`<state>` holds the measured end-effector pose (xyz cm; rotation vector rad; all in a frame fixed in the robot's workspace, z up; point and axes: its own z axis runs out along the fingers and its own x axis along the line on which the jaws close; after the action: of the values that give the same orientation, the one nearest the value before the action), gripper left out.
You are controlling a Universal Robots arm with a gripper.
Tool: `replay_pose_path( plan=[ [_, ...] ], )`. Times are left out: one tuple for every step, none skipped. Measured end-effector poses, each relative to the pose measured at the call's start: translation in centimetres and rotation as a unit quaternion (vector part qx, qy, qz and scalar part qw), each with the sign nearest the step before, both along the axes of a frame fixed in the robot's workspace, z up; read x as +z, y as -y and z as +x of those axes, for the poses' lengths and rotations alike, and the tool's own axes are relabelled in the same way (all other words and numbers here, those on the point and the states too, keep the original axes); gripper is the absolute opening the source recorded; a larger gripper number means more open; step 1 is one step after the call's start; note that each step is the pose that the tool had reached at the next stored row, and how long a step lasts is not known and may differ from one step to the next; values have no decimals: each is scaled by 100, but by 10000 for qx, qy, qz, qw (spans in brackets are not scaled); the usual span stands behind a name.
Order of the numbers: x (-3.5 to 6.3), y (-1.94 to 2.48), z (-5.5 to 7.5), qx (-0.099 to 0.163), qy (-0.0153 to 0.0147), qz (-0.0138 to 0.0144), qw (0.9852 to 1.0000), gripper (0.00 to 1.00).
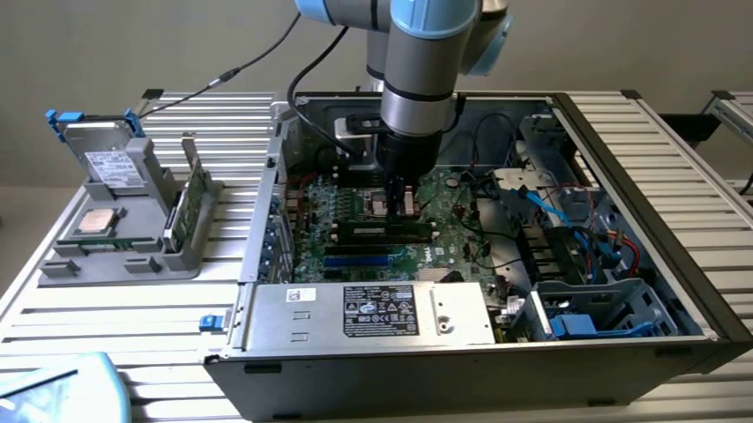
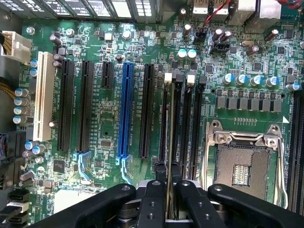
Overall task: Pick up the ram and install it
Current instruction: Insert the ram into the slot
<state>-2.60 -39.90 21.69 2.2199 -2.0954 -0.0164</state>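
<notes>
The black metal gripper [image 2: 167, 168] has its two flat, bolted fingers [image 2: 160, 173] pinched almost together on the ram [image 2: 169, 118], a thin dark-green circuit-board stick seen edge-on as one pale line. The ram runs lengthwise along the group of four long black plastic memory slots [image 2: 189, 123], on the side of that group farthest from the processor socket. Whether its lower edge sits in a slot cannot be told.

The glossy green motherboard [image 2: 109, 123] also carries one white expansion slot [image 2: 43, 97], one blue [image 2: 127, 109] and four black, one of them short. The square processor socket [image 2: 244, 164] has a bright silver metal frame. Blue-topped cylindrical capacitors [image 2: 235, 78] stand in a row near it.

Room beside the ram is tight: the nearest black expansion slot [image 2: 146, 111] on one side, the other memory slots on the other. The dark sheet-metal computer case [image 1: 706, 291] is open on top. A silver power-supply box [image 1: 376, 313] lies along its near edge, and loose blue, black and red cables [image 1: 565, 220] lie toward the exterior view's right.
</notes>
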Motion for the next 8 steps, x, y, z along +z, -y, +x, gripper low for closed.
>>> replay_pose_path(
  plan=[
    [0,0,0,0,0,0,10000,14],
    [-1,0,0,0,0,1,10000,14],
    [-1,0,0,0,0,1,10000,14],
    [-1,0,0,0,0,1,10000,14],
    [-1,-1,0,0,0,1,10000,14],
    [-1,-1,0,0,-1,1,10000,14],
    [-1,-1,0,0,-1,1,10000,14],
    [-1,-1,0,0,-2,0,10000,14]
  ],
)
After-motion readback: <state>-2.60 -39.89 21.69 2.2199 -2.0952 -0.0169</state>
